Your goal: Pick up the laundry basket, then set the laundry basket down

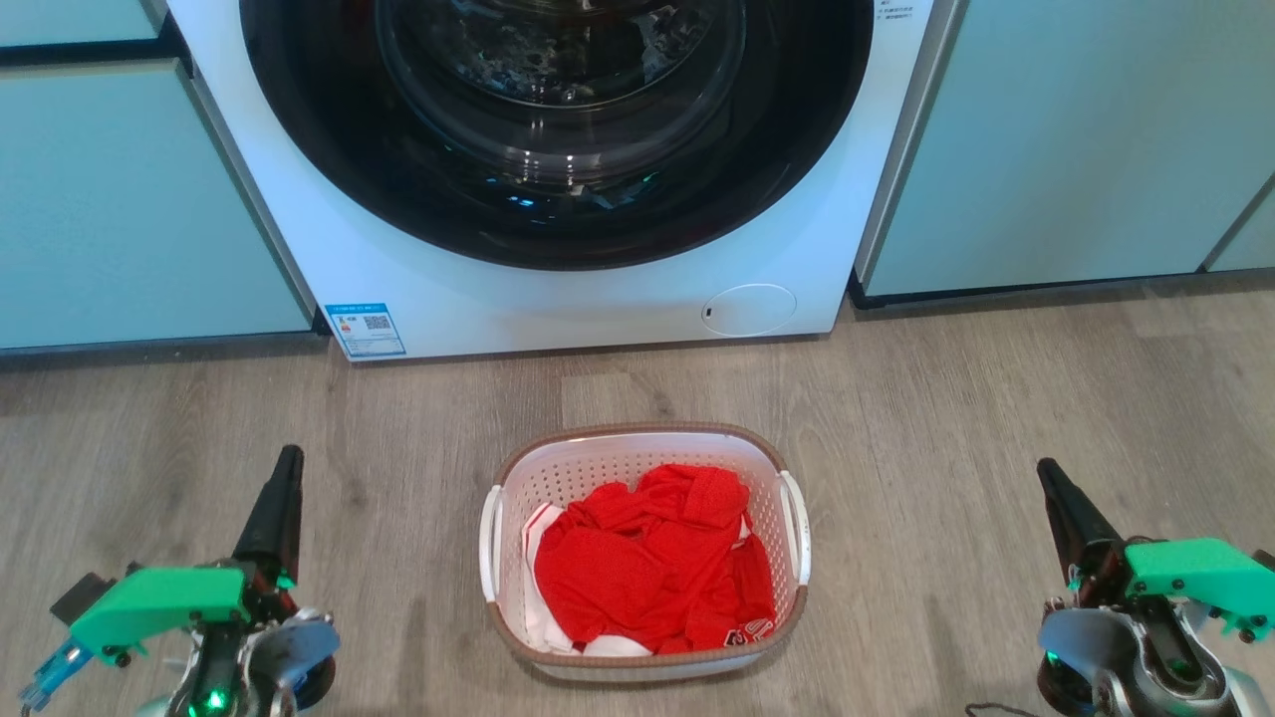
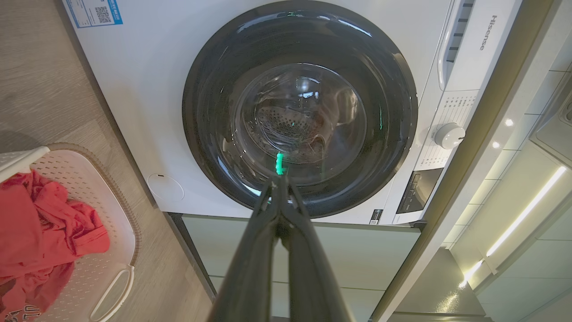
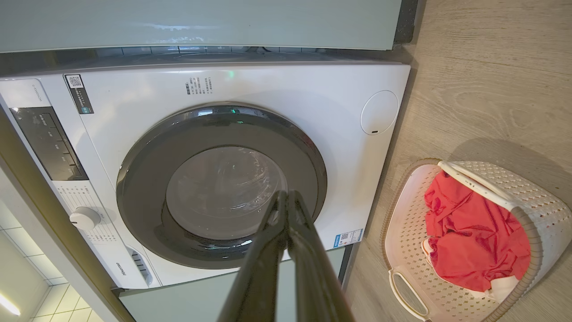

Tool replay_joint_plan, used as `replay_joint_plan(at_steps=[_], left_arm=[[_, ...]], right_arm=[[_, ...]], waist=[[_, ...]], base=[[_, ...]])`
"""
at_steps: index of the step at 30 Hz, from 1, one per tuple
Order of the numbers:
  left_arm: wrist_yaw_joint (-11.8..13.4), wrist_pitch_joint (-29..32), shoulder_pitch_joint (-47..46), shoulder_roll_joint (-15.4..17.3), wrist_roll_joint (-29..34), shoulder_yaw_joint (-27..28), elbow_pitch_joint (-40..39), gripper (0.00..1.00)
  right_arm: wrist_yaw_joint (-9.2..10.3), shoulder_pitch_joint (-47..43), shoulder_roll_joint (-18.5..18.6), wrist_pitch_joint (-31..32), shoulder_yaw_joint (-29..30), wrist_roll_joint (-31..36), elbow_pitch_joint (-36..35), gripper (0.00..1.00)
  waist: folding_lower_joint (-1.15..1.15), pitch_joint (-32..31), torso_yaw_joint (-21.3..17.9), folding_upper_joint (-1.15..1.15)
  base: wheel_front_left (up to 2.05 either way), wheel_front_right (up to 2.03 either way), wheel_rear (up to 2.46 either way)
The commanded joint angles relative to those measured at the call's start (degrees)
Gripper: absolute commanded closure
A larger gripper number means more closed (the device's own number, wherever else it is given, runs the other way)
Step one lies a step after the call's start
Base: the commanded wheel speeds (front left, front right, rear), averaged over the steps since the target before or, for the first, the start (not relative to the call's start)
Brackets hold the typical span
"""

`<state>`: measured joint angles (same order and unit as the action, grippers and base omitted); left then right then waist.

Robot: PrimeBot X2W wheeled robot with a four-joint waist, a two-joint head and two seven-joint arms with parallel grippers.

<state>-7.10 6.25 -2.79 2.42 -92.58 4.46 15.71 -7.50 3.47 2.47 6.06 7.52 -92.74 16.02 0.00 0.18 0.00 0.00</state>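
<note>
The laundry basket [image 1: 598, 468] stands on the wood floor in front of the washing machine, white and perforated with a brown rim and two white side handles. Red clothing [image 1: 652, 558] fills it, with some white fabric underneath. My left gripper [image 1: 287, 460] hovers to the basket's left, fingers shut with nothing between them. My right gripper [image 1: 1046, 470] is off to the basket's right, also shut and holding nothing. The basket [image 2: 120, 214] sits at the left edge of the left wrist view, beside the shut gripper [image 2: 280, 181]. It appears as the basket [image 3: 532, 188] at the right of the right wrist view, apart from the shut gripper [image 3: 286, 197].
A white front-loading washing machine [image 1: 598, 299] with a dark round door [image 1: 558, 129] stands just behind the basket. Pale green cabinet fronts [image 1: 1056, 149] flank it on both sides. Open wood floor [image 1: 946, 418] lies on each side of the basket.
</note>
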Motion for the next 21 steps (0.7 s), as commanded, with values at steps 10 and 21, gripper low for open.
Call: replay_joint_plan(at_steps=[10,21], left_arm=[[-0.4,0.2,-3.4,0.5,0.4,2.1,-1.7,1.0],[-0.4,0.2,-3.4,0.5,0.4,2.1,-1.7,1.0]], right_arm=[[0.01,2.7,0.4,0.4,-1.0,0.6,-2.0,1.0],[0.01,2.7,0.4,0.4,-1.0,0.6,-2.0,1.0]], waist=[[0.0,0.0,0.0,0.0],[0.0,0.0,0.0,0.0]], base=[[0.0,0.0,0.0],[0.0,0.0,0.0]])
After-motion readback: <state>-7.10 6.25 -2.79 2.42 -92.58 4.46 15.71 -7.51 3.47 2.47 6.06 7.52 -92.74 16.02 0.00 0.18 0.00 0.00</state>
